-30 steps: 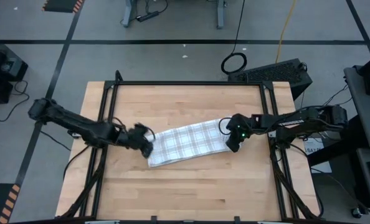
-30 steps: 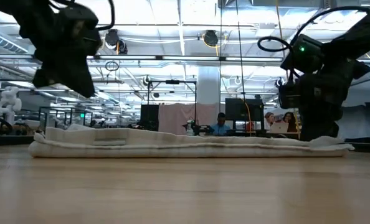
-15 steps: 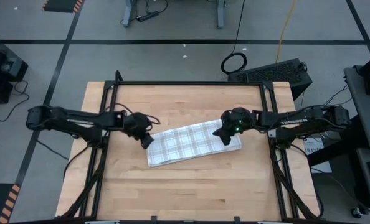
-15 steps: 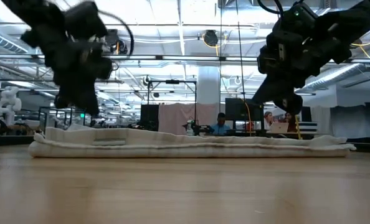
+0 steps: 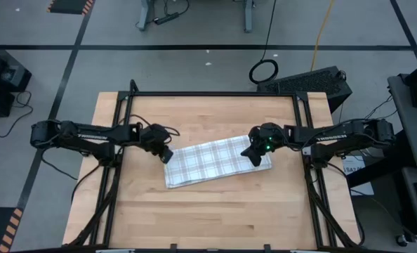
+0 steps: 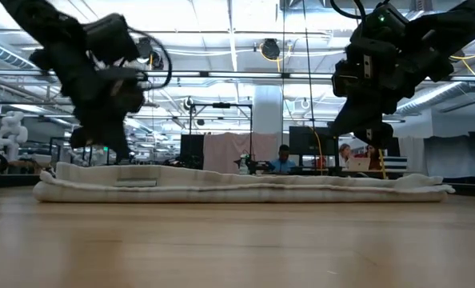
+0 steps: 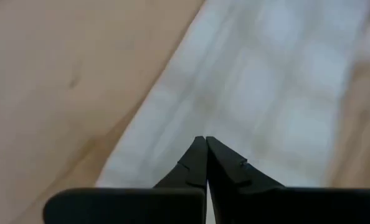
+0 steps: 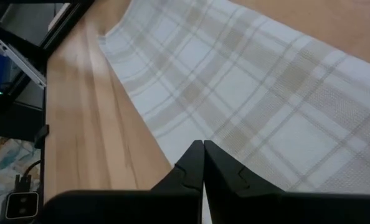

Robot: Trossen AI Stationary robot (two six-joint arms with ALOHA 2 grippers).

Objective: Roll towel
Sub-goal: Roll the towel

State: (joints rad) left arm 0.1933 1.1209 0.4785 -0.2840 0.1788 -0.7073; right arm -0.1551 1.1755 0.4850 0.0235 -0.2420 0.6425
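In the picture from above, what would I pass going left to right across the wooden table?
Left gripper with jaws shut → checked towel lying flat → right gripper, jaws shut, above the towel's right end → bare table edge.

towel (image 5: 217,161) mid table (image 5: 208,218) | L claw (image 5: 166,156) above its left end | R claw (image 5: 254,157) above right end

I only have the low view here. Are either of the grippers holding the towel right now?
Observer: No. The left gripper is shut on nothing, above the towel.
Operator: And the right one?
Observer: The right gripper is also shut and empty, over the opposite end.
Operator: How does the towel lie on the table?
Observer: Flat, a long folded strip set at a slant on the table, checked side up.
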